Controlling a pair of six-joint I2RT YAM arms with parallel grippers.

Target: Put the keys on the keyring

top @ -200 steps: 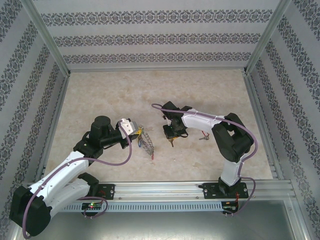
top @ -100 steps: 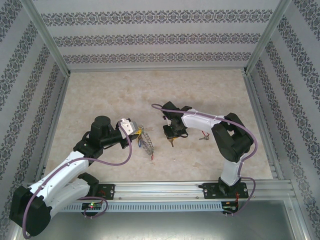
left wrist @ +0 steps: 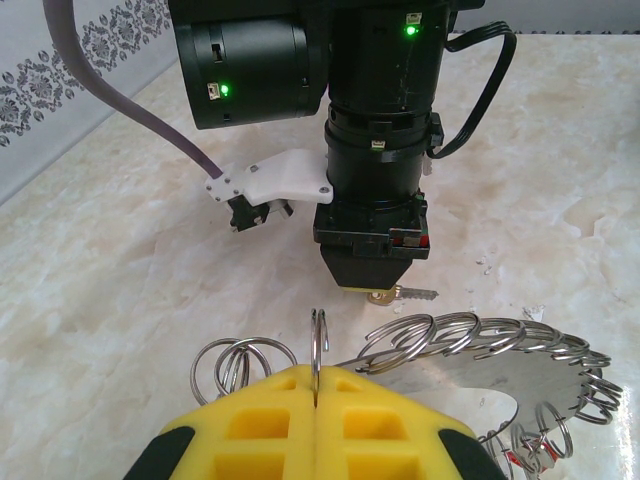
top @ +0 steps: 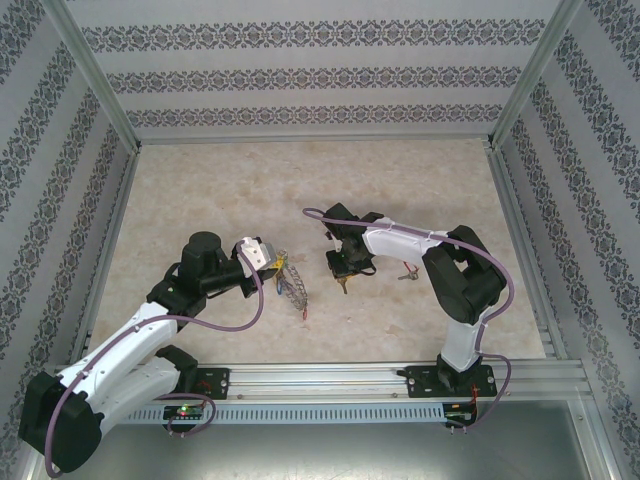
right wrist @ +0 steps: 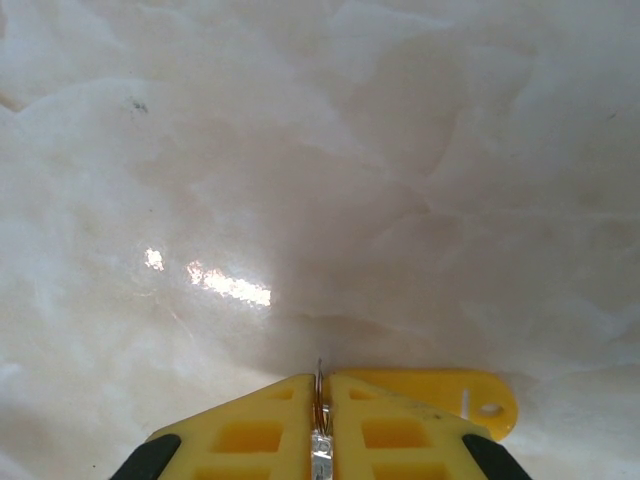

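Keyring [left wrist: 480, 385]: one loop was clenched in left fingers [left wrist: 260, 425]; right fingers [right wrist: 250, 435] gripped yellow-tagged key [right wrist: 430, 398], apparently by its ring.

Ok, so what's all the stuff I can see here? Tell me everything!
keyring: one, grey metal edged with many small rings, hanging from the left pincer
yellow-tagged key: one, silver with a yellow tag, in the right pincer
other key: one, colour too small to tell, on the table beside the right arm
table: one, pale marble
walls: three, white with grey pattern, around the table
left arm: one, black and white, near edge
right arm: one, black and white, near edge
left pincer: yellow, shut on a small ring of the keyring
right pincer: yellow, shut on the yellow-tagged key
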